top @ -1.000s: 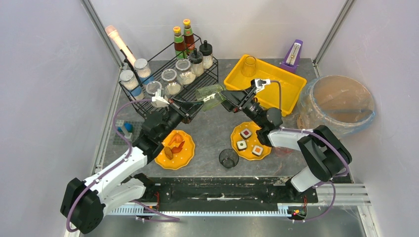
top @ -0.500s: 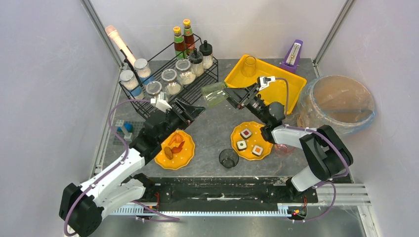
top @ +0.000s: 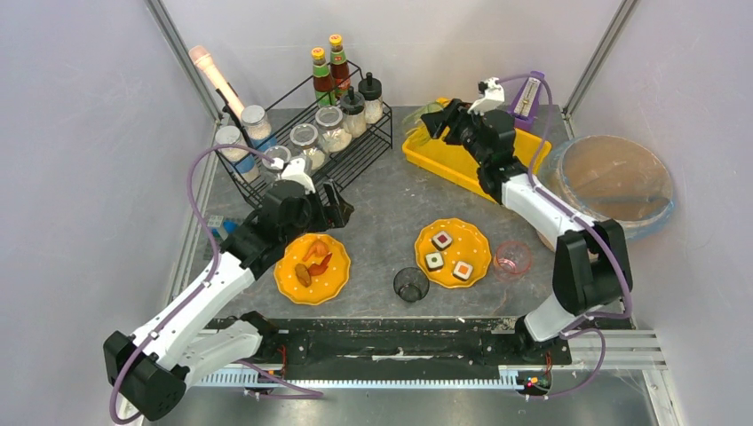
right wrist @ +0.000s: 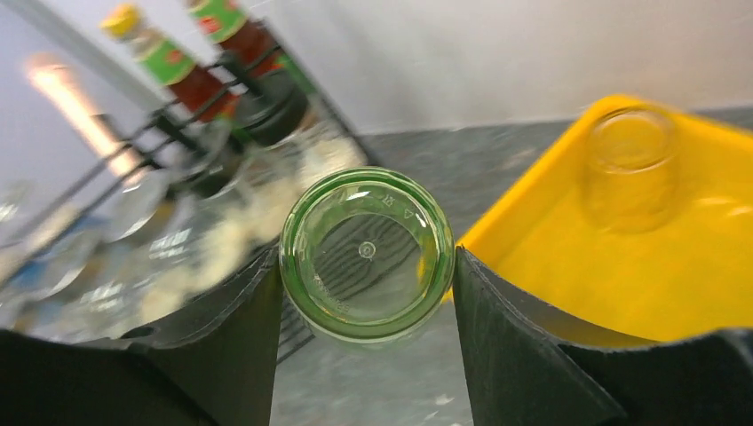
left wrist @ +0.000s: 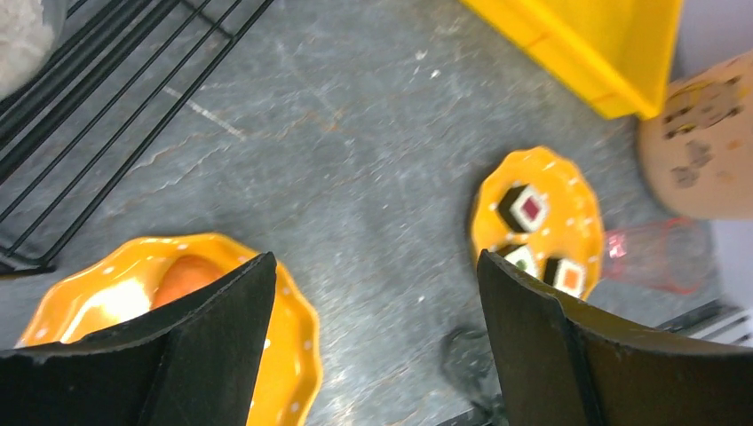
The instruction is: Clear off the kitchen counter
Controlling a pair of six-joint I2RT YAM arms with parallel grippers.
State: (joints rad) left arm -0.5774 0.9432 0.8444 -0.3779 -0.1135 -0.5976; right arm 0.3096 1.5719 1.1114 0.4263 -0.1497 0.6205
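Pale plain walls enclose a dark grey, stone-look tabletop (top: 382, 217) that spreads out ahead of the two arm bases. It is hard, flat and fixed, so by judgement nothing on it gives; it is cleared item by item, and glass set down hard could chip. A black wire rack (top: 355, 158) in the far left corner holds lidded jars of pale powder and grains, with sauce bottles along its back. At the far edge, right of centre, a yellow tray (top: 448, 160) holds one clear tumbler (right wrist: 632, 155). The right pincer (top: 437, 122) is clamped on a green glass (right wrist: 366, 253), empty and held on its side at the tray's far left corner; smooth and probably slippery, it is gripped across its wall. The left pincer (left wrist: 373, 266) is spread wide and empty above an orange plate (top: 313, 269) of orange food near the near edge. Beside it lie a sushi plate (top: 453, 253) with three pieces, a dark glass (top: 410, 284) and a pink glass (top: 512, 258). A lined bin (top: 608, 182) stands at the right edge.
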